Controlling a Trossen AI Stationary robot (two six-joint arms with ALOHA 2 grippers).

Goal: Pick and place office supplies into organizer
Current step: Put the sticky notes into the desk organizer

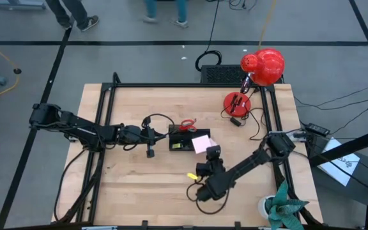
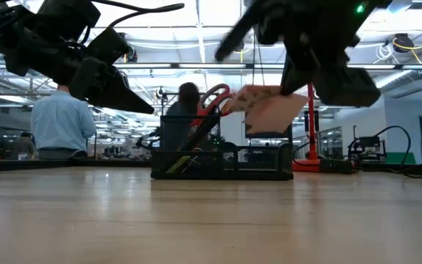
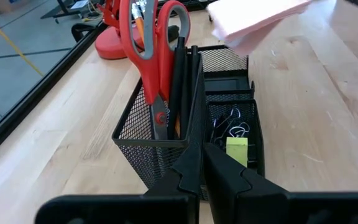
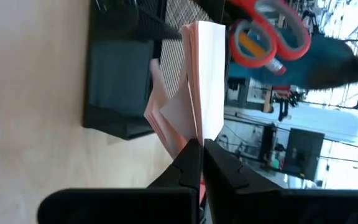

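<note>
Your pink sticky-note pad hangs in the air at the organizer, over the end nearer the right arm. The right gripper is clenched on one edge of it, and the sheets fan apart below the pinch. Judge the pad as light but floppy: the loose leaves splay and will catch on the mesh wall if you lower it at a slant. It looks safest held across the bound edge, where the stack stays together; from these views you cannot tell which edge you actually have.

The organizer sits on the wooden table. Its tall mesh cup already holds the red-handled scissors and dark pens, standing upright. The low compartments beside the cup hold a few paper clips and a small yellow piece. One shallow tray at the end shows bare, and that is probably where the pad belongs.

The left gripper hovers just beside the organizer's other end, fingers pressed together on nothing. Another yellow bit is on the right arm itself. The red lamp stands well apart at the far edge.
</note>
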